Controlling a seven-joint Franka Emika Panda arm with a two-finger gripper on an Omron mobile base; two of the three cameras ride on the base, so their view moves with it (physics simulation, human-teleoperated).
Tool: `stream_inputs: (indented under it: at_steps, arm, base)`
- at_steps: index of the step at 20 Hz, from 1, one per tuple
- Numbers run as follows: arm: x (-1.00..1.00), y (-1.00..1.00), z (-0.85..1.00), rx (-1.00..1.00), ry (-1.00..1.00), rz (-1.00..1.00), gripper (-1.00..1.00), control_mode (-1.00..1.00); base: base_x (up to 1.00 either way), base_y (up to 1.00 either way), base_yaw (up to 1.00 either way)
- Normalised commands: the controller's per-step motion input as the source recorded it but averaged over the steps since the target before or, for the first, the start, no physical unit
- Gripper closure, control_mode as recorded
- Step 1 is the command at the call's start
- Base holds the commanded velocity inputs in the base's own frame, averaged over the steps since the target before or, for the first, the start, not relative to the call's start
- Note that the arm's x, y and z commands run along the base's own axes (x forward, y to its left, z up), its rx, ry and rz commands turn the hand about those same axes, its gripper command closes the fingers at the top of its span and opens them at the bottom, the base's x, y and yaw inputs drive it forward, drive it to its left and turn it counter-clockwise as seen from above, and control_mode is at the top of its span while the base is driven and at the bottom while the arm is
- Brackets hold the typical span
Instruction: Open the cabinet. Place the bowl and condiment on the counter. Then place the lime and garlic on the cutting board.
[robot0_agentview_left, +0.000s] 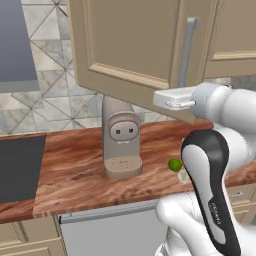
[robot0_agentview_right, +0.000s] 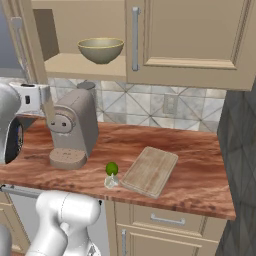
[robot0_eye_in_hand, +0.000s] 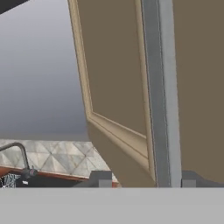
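The beige cabinet (robot0_agentview_right: 190, 45) has its left door (robot0_agentview_left: 130, 40) swung open, its long grey bar handle upright. On the shelf inside sits an upright olive-beige bowl (robot0_agentview_right: 100, 50). The reddish-brown wood-grain counter (robot0_agentview_right: 200, 150) carries a light tan cutting board (robot0_agentview_right: 150, 170), lying flat at an angle. Just left of the board, a bright green lime (robot0_agentview_right: 112, 168) touches a pale garlic bulb (robot0_agentview_right: 110, 182).
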Motion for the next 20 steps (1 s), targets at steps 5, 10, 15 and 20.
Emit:
stream_inputs:
  at_steps: [5,10,15,20]
  arm:
    - [-0.11,1.00,-0.05,-0.06,0.09,0.00,1.00,-1.00]
    - [-0.34,0.42,0.00,-0.06,0.03,0.00,-1.00,-1.00]
    - [-0.82,-0.48,0.01,0.00,0.00,-0.07,-1.00,-1.00]
    - [-1.00,-0.44,0.23,0.11,0.00,-0.11,-1.00,-1.00]
  base:
    - [0.00,0.00,0.00]
    - [0.00,0.00,0.00]
    - [0.00,0.00,0.00]
    - [0.00,0.00,0.00]
